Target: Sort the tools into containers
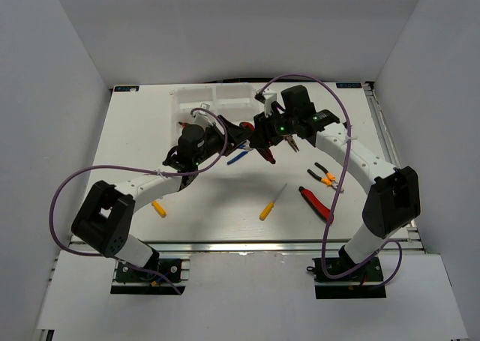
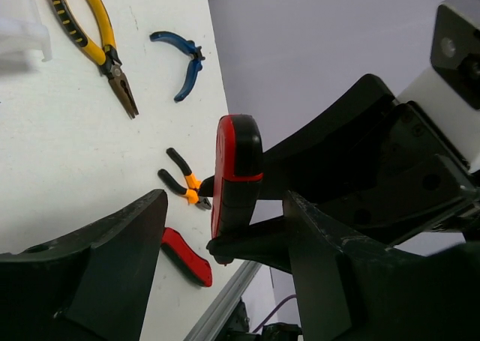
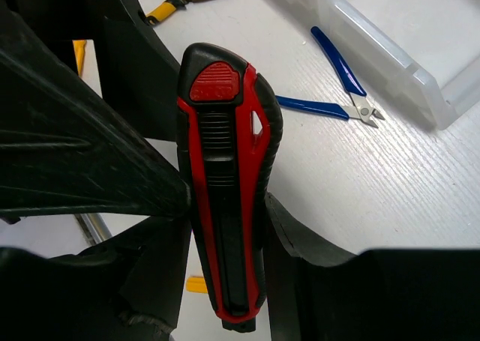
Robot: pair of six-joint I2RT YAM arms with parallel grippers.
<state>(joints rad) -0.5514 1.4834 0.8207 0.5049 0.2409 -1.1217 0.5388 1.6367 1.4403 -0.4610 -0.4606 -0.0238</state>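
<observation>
My right gripper (image 3: 225,206) is shut on a red-and-black knife (image 3: 225,176) and holds it above the table by the middle of its handle. In the left wrist view the knife (image 2: 236,176) stands upright between the wide-open fingers (image 2: 112,258) of my left gripper (image 2: 225,206), which do not touch it. In the top view both grippers, left (image 1: 236,136) and right (image 1: 261,135), meet above mid-table, in front of the white organiser tray (image 1: 214,97). Blue-handled pliers (image 1: 238,156) lie under them.
Yellow-and-black pliers (image 2: 97,41) lie near the tray corner (image 2: 19,26). Small orange-and-black pliers (image 1: 324,176) and red-and-black cutters (image 1: 315,202) lie at the right. A yellow-handled screwdriver (image 1: 271,201) lies at front centre, and another yellow handle (image 1: 158,207) at front left.
</observation>
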